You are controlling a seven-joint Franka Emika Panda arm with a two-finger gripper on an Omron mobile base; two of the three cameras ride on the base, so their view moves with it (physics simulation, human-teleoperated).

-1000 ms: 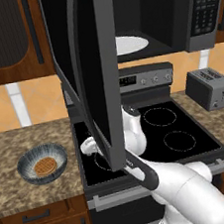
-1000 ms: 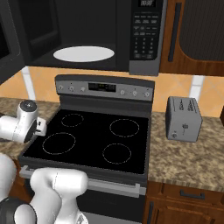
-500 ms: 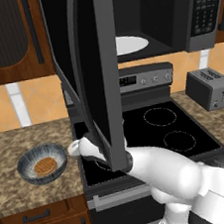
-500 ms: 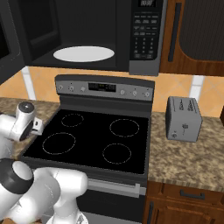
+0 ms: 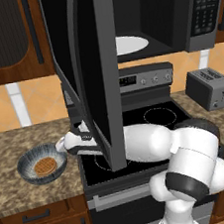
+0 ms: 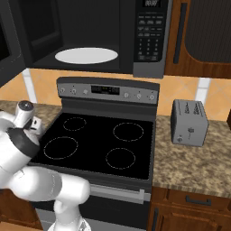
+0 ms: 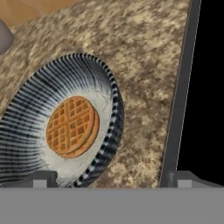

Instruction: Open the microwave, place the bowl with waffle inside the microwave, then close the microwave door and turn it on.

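Observation:
The microwave (image 5: 171, 16) hangs above the stove with its door (image 5: 94, 76) swung wide open toward me, edge-on in the left base view. Its white turntable (image 6: 85, 55) lies bare inside. The blue-grey streaked bowl (image 5: 42, 165) sits on the granite counter left of the stove and holds the golden waffle (image 5: 43, 167). My gripper (image 5: 64, 144) hangs just right of the bowl, partly behind the door's lower edge. In the hand view the bowl (image 7: 35, 109) and waffle (image 7: 72, 127) lie close ahead, and my gripper (image 7: 113, 179) is open, one tip over the bowl's near rim, the other over the stove's edge.
The black stove top (image 6: 99, 144) lies right of the bowl, its grey edge (image 7: 179, 100) running beside my hand. A grey toaster (image 6: 189, 122) stands on the right counter. Brown wooden cabinets (image 5: 4, 38) flank the microwave. The open door overhangs the stove's left side.
My arm has swung left from over the stove's left side, bringing the hand to the counter edge beside the bowl. The door stays open and the bowl has not moved.

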